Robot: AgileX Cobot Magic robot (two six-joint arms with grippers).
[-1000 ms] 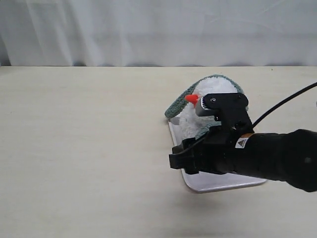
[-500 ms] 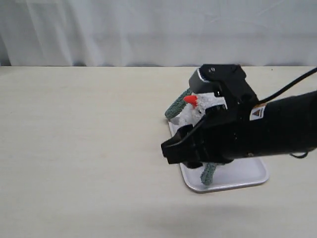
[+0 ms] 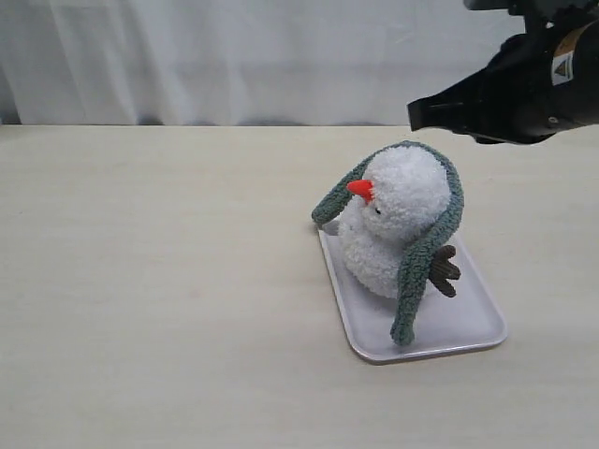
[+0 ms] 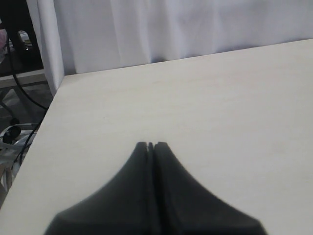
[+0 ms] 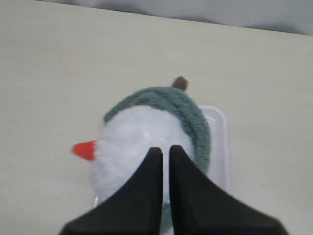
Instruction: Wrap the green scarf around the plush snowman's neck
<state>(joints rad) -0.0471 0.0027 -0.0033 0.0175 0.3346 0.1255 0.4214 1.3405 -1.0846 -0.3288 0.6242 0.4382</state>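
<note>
The plush snowman (image 3: pixel 388 224) stands on a white tray (image 3: pixel 468 327), orange nose pointing left. The green scarf (image 3: pixel 440 182) lies over the back of its head, not at the neck. One end rests by the tray's far left corner. The other end hangs down the snowman's side to the tray. My right gripper (image 3: pixel 416 114) hovers high above and to the right, shut and empty. In the right wrist view it (image 5: pixel 165 149) looks down on the snowman (image 5: pixel 132 137) and the scarf (image 5: pixel 190 117). My left gripper (image 4: pixel 150 145) is shut over bare table, out of the exterior view.
A brown twig arm (image 3: pixel 442 271) sticks out beside the hanging scarf end. The pale table (image 3: pixel 168 281) stretches left of the tray. A white curtain (image 3: pixel 234 56) backs the table. The left wrist view shows the table's edge (image 4: pixel 46 117) with cables beyond it.
My right arm has risen from low in front of the snowman to the upper right. It let go of the scarf end, which now hangs down onto the tray.
</note>
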